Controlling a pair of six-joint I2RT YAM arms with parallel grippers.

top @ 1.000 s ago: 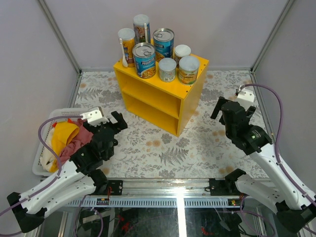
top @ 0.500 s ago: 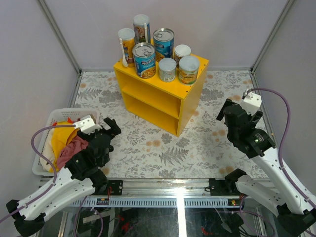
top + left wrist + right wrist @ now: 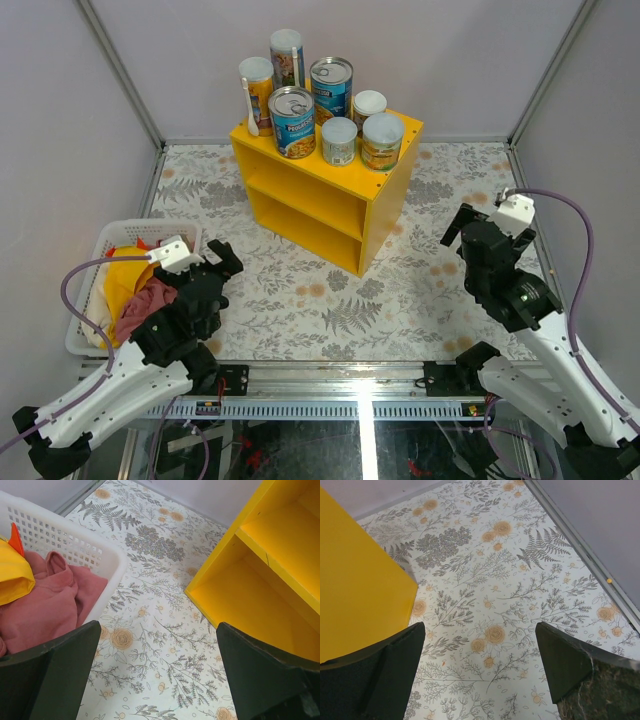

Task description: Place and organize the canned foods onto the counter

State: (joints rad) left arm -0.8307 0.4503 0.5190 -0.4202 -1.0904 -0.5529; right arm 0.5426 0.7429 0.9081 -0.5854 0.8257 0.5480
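Note:
Several canned foods stand upright together on the flat top of the yellow counter (image 3: 388, 212). Among them are two blue-labelled pull-tab cans (image 3: 292, 121), two tall slim tubes (image 3: 286, 56) and short pale-lidded cans (image 3: 340, 140). My left gripper (image 3: 224, 262) hangs open low at the front left, with only floral tabletop between its fingers (image 3: 60, 665). It points at the gap between the basket and the counter. My right gripper (image 3: 463, 224) is open and holds nothing, right of the counter's side wall (image 3: 360, 590).
A white laundry basket (image 3: 90, 330) with yellow and pink cloth sits at the left, its rim (image 3: 75, 545) just beside my left fingers. Grey walls and a metal rail (image 3: 585, 555) bound the floral tabletop on the right.
Both arms have drawn back toward the near edge, away from the counter. The left gripper has dropped down and left beside the basket. The cans have not moved.

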